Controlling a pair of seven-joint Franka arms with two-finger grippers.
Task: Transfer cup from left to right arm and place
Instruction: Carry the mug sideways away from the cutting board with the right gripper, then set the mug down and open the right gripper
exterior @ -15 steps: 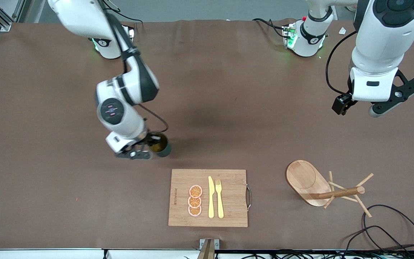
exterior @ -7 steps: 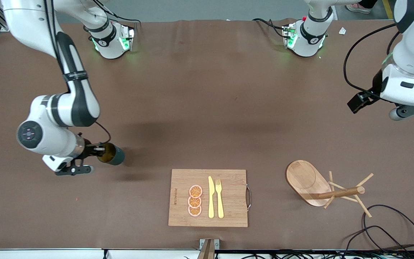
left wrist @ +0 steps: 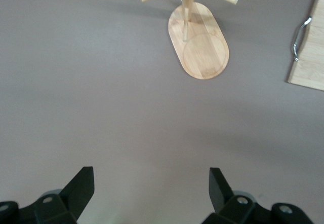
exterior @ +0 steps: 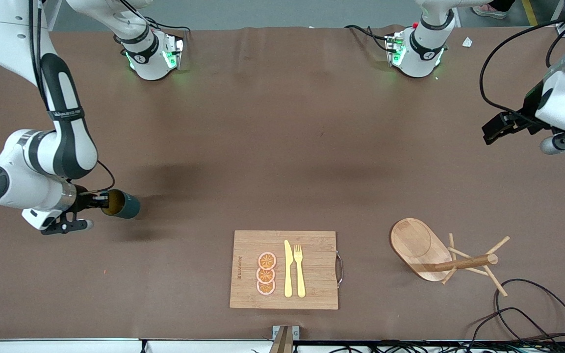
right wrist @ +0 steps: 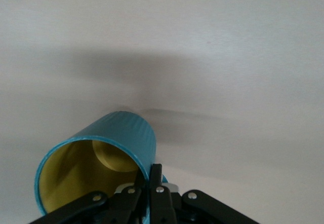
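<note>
- Front view had the right gripper (exterior: 97,202) over the table (exterior: 272,147) toward the right arm's end, pinching the cup (exterior: 121,205) by its rim.
- Cup was a small dark teal cylinder, mustard-tan inside, tipped on its side with the mouth facing the gripper; handle couldn't be made out.
- Right wrist view showed the cup (right wrist: 98,168) close up: teal wall, yellow interior with nothing in it, fingers (right wrist: 155,196) pressed together on the rim wall, one inside and one outside.
- The cup was held clear of the table; its shadow lay on the cloth just beside it.
- Left gripper (exterior: 518,126) hung high over the table at the left arm's end; left wrist view showed its fingers (left wrist: 81,186) spread wide, holding nothing.
- Wooden cutting board (exterior: 312,289) lay near the front camera's edge, carrying three orange slices (exterior: 266,273), a yellow knife (exterior: 288,269) and a yellow fork (exterior: 299,270) side by side.
- Wooden peg stand (exterior: 434,255) stood beside the board toward the left arm's end, its oval base bare.
</note>
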